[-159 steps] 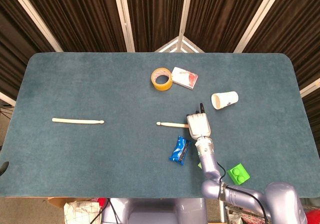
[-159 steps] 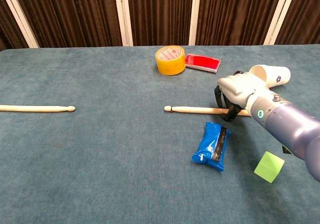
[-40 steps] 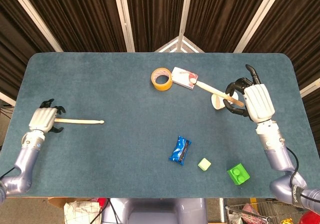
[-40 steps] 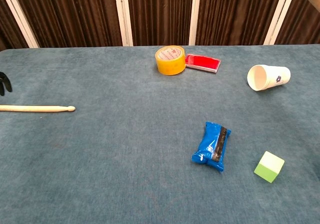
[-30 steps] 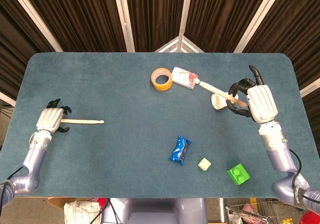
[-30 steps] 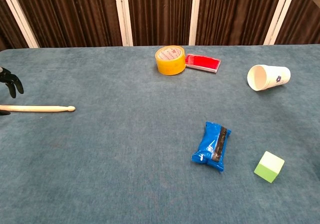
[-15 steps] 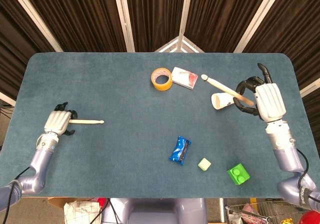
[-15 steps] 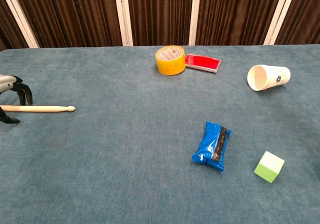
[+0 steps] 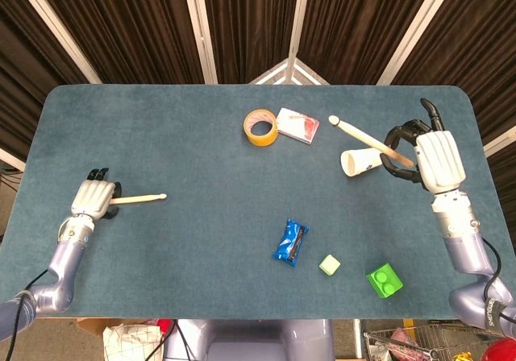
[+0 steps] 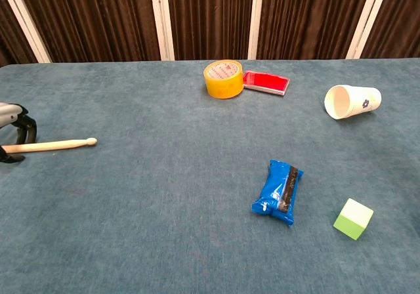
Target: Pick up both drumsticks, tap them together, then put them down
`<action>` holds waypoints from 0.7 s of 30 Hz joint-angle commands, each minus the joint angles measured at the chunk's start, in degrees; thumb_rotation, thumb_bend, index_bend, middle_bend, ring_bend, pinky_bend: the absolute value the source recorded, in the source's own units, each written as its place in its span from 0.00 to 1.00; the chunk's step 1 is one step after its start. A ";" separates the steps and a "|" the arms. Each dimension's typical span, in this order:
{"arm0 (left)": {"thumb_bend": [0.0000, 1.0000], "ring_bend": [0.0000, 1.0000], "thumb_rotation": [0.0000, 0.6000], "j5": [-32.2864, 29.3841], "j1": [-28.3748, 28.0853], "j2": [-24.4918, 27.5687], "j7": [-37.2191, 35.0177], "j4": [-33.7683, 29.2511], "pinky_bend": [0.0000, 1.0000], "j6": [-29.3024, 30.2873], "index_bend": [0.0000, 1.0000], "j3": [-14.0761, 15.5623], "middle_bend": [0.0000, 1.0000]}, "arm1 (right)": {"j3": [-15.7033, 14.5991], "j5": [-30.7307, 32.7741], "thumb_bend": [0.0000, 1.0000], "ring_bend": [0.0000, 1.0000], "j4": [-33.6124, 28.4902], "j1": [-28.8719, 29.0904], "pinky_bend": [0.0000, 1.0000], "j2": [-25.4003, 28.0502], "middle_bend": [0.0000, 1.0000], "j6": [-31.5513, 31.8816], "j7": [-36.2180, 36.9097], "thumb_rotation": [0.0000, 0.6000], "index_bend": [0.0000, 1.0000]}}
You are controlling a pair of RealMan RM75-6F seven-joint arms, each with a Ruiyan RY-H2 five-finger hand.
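Two pale wooden drumsticks. My right hand (image 9: 435, 161) holds one drumstick (image 9: 367, 139) in the air at the right of the head view, its tip pointing up-left above the paper cup. The chest view does not show that hand. At the table's left my left hand (image 9: 91, 199) has its fingers wrapped around the butt of the other drumstick (image 9: 139, 199). That drumstick (image 10: 56, 146) lies slightly tilted with its tip toward the right, and only the fingers (image 10: 20, 131) of my left hand show at the chest view's edge.
A yellow tape roll (image 9: 261, 127) and a red-and-white packet (image 9: 297, 126) lie at the back centre. A paper cup (image 9: 359, 162) lies on its side at the right. A blue snack pack (image 9: 290, 242), a pale green cube (image 9: 329, 264) and a green brick (image 9: 383, 280) sit near the front.
My left hand slid in over the left drumstick's butt and closed on it, tilting the stick slightly. My right hand carried its drumstick further right and up.
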 commanded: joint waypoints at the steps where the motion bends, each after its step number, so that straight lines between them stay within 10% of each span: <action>1: 0.34 0.08 1.00 -1.45 -0.08 -0.29 2.38 0.04 0.09 0.02 0.48 0.19 0.49 | 0.11 0.19 0.46 0.41 0.24 0.02 0.00 -0.07 0.64 -0.06 -0.03 1.00 0.69; 21: 0.34 0.08 1.00 -1.82 -0.04 1.16 5.03 -2.88 0.09 2.31 0.50 0.22 0.49 | 0.06 1.57 0.46 0.41 -0.49 -0.79 0.00 -0.09 0.64 -0.50 -1.85 1.00 0.70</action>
